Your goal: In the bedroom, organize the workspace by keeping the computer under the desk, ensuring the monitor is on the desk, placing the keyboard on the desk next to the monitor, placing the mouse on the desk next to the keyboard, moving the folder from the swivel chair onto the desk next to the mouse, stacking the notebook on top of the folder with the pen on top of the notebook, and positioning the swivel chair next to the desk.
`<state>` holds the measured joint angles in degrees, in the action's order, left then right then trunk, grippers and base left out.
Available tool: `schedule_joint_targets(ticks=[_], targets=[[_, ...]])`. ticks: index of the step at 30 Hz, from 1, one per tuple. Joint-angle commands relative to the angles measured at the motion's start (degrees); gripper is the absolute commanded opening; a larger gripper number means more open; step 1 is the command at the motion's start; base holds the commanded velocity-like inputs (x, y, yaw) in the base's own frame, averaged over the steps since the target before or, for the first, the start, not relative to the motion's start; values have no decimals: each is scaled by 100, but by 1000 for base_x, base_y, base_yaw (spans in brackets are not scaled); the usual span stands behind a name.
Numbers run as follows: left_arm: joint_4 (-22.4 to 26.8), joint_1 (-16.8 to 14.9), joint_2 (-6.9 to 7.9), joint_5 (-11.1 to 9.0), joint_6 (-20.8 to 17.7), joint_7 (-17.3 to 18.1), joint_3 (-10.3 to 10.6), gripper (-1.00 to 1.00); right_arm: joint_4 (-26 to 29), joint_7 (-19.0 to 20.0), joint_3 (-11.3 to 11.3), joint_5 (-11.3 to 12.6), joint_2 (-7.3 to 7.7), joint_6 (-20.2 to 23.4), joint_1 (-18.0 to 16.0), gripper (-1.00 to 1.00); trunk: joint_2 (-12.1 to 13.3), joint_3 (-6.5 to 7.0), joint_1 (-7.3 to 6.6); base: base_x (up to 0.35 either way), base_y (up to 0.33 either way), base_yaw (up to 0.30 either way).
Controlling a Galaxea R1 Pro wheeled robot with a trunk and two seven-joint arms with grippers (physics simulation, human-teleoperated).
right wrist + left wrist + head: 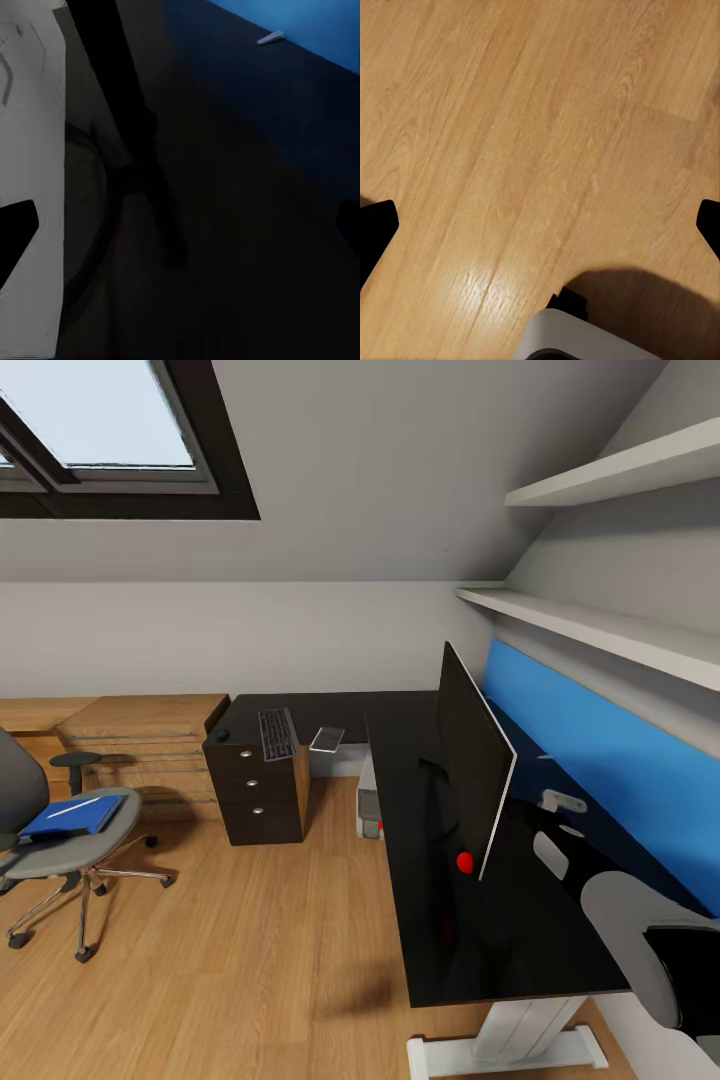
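Glossy black desk [480, 920] — thin flat monitor [475, 760] upright; both grippers' jaws spread.

The monitor [478, 760] stands on the desk [420, 920] at right, before the wall panel [610, 760]. The keyboard [277, 733] and mouse [222, 735] lie on the desk's far left end. The computer [370, 800] sits under the desk. The folder [72, 817] lies on the chair [60, 840], far left

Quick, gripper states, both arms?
Left gripper: open, holding nothing, over bare floor.
Right gripper: open, holding nothing, over the desk behind the monitor.
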<state>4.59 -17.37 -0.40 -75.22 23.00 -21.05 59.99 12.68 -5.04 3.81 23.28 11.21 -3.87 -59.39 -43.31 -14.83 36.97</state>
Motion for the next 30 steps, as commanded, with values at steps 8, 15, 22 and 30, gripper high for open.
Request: schedule_joint_targets(ticks=[8,15,22,30], targets=[[7,-3,5,-32,11,-39,48,100,-2,83,42,38,-121,-22,0,100,-6,-8,1,1,0,118],[7,-3,5,-35,11,-39,48,100,-7,91,41,21,-142,-21,6,100,-6,-8,1,0,0,267],[7,-3,5,-36,11,-39,40,100,-11,91,47,14,-192,-23,26,100,-6,-8,1,0,0,275],[7,-3,5,-36,11,-39,41,100,-11,91,42,0,-215,-24,41,100,-6,-8,1,0,0,275]])
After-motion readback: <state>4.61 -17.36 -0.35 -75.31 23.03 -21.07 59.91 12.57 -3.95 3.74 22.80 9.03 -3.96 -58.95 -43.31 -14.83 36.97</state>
